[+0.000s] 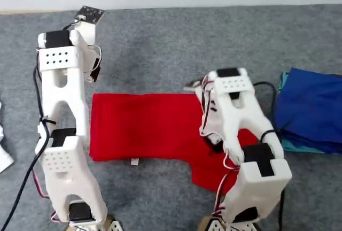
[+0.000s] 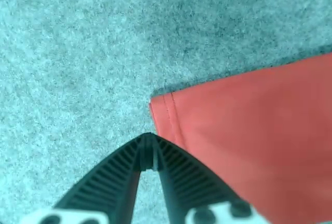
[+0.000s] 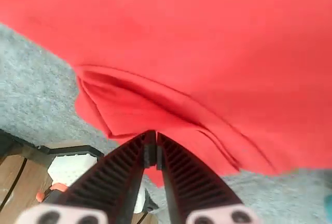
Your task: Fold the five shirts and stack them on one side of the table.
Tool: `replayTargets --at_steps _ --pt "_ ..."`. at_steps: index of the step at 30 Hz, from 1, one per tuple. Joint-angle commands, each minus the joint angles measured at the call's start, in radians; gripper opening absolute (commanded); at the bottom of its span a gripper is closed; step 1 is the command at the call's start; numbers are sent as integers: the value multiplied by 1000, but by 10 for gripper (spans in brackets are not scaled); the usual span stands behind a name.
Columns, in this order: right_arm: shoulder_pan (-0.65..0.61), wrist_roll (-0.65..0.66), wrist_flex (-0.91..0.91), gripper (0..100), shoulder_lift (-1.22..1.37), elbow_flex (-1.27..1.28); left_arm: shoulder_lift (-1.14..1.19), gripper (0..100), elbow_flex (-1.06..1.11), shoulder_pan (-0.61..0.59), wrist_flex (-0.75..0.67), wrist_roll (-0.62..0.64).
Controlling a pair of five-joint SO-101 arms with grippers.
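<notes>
A red shirt (image 1: 144, 126) lies flat in the middle of the grey table, partly folded, with one flap (image 1: 206, 175) sticking out toward the front edge. My left gripper (image 1: 95, 75) is shut just off the shirt's far left corner (image 2: 162, 106); its tips (image 2: 148, 140) hold nothing. The right gripper (image 1: 215, 144) hangs low over the shirt's right part. It is shut too, tips (image 3: 151, 135) right above a creased fold (image 3: 135, 105) of red cloth. A stack of folded blue shirts (image 1: 312, 108) rests at the table's right side.
A teal shirt edge (image 1: 299, 146) peeks out under the blue stack. Something white (image 1: 3, 159) lies at the left edge. Grey felt (image 1: 176, 44) stretches bare behind the red shirt. The table's front edge and a wooden floor (image 3: 15, 177) show past the right gripper.
</notes>
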Motion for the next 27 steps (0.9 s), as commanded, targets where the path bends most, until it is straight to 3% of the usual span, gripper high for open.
replayTargets --at_steps 1,16,27 --pt "-35 -5 -35 10 -73 63 -71 3 -5 -9 25 8" --pt "-130 -32 120 10 -372 126 -71 3 5 -3 20 5" --pt "-51 21 -117 10 -214 97 -75 3 47 -9 8 3"
